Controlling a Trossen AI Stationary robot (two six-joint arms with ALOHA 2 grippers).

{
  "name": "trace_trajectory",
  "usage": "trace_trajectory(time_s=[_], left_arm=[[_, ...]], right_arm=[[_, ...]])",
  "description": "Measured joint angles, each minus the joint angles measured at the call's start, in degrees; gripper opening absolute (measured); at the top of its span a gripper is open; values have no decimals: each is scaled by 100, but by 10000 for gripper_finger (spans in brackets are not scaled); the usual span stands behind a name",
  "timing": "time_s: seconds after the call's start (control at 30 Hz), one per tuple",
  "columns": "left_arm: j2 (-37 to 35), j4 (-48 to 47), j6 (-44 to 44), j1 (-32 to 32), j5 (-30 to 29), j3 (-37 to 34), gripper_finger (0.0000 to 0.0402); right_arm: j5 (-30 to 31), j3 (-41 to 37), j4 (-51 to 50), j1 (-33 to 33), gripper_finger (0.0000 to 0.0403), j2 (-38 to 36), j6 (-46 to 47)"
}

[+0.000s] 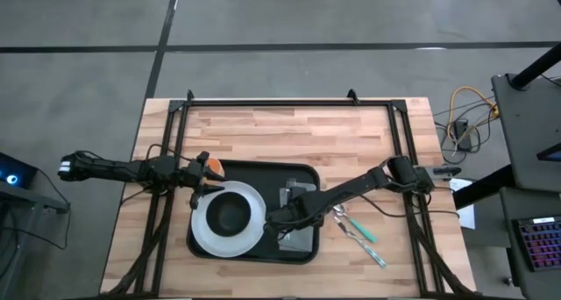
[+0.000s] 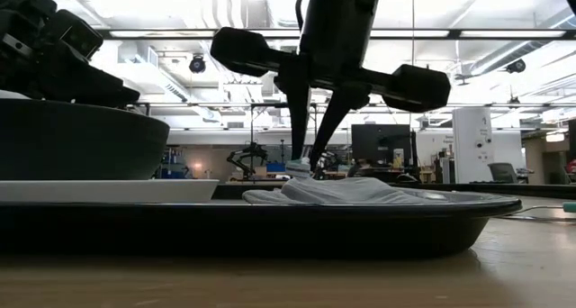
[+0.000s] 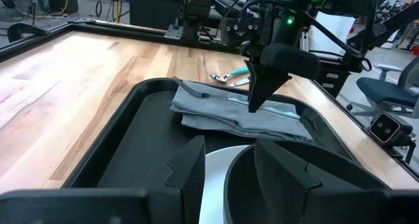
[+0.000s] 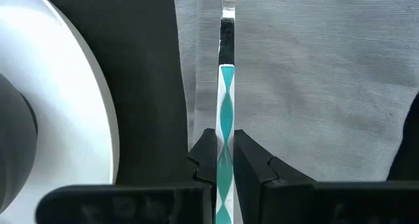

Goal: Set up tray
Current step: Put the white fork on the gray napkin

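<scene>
Tray [image 1: 203, 244]: stiff, light, I judge; I'd grip its rim. Right hand [image 4: 224, 160] pinches utensil [image 4: 226, 112] above it; left hand [image 3: 229, 168] spread.

Overhead, table-level and wrist cameras share the tray [image 1: 298, 173]

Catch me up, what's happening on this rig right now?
The right hand is shut on a teal-handled utensil, holding it over the folded grey napkin in the black tray. A white plate with a dark bowl sits on the tray's left side. The left hand is open at the bowl's rim. More cutlery lies on the table.
</scene>
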Motion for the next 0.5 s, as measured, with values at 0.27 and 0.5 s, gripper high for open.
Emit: trace_trajectory(time_s=[0.27,0.5], left_arm=[[-1,0,0,1,-1,0,115],[-1,0,0,-1,-2,0,115]], right_arm=[[-17,-171,229,0,15,-2,-47],[-57,-522,671,1,15,-2,-91]])
